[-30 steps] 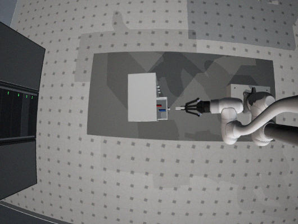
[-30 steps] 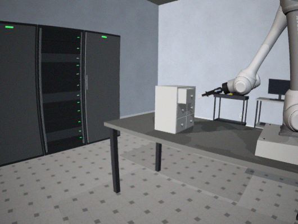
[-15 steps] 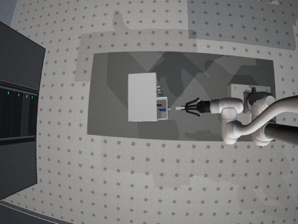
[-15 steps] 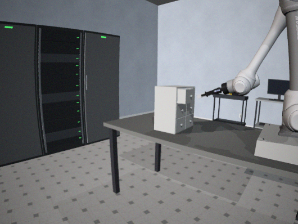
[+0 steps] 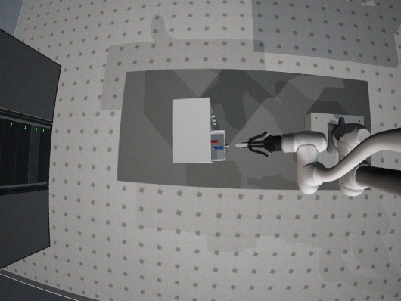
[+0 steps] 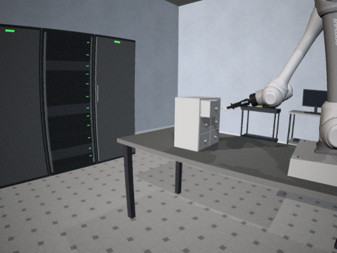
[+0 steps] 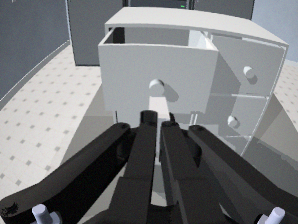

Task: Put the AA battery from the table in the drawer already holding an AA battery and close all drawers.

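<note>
The white chest (image 5: 191,130) stands on the dark table; it also shows in the side view (image 6: 197,123) and the wrist view (image 7: 200,63). Its top left drawer (image 5: 218,145) (image 6: 210,107) is pulled part way out. Inside lie a red thing (image 5: 214,141) and a blue thing (image 5: 217,148), side by side; I cannot tell what they are. My gripper (image 5: 238,144) is shut with a small white thing between the fingers. It points level at the drawer's knob (image 7: 157,86), its tips (image 7: 157,119) a short way in front, apart from it. I see no loose battery on the table.
The other drawers (image 7: 249,72) sit pushed in, their knobs (image 5: 213,120) sticking out of the front. My arm's base block (image 6: 313,162) stands at the table's far end. Dark server racks (image 6: 67,95) stand off the table, behind the chest.
</note>
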You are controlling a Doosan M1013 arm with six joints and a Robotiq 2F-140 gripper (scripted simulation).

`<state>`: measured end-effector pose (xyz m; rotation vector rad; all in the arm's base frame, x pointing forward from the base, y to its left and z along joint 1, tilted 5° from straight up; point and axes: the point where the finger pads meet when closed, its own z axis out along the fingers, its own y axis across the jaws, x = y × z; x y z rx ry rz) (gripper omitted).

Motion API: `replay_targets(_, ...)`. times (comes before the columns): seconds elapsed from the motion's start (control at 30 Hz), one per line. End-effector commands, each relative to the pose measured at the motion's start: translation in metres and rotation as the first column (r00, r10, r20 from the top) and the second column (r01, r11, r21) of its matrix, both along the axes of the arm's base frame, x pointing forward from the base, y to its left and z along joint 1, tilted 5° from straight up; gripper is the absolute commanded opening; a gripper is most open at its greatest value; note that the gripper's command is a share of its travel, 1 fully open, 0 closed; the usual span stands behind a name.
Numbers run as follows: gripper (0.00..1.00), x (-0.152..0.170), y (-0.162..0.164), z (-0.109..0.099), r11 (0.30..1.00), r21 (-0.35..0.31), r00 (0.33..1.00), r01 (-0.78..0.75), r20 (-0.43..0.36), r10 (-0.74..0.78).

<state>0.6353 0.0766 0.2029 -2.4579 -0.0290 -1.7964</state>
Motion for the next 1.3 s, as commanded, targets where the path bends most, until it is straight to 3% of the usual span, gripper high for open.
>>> replay_targets(0.0, 0.00, 0.002, 0.000, 0.000, 1.000, 0.000, 1.000, 0.000, 0.000, 0.000)
replay_targets(1.27, 0.00, 0.053, 0.004, 0.002, 1.000, 0.000, 1.000, 0.000, 0.000, 0.000)
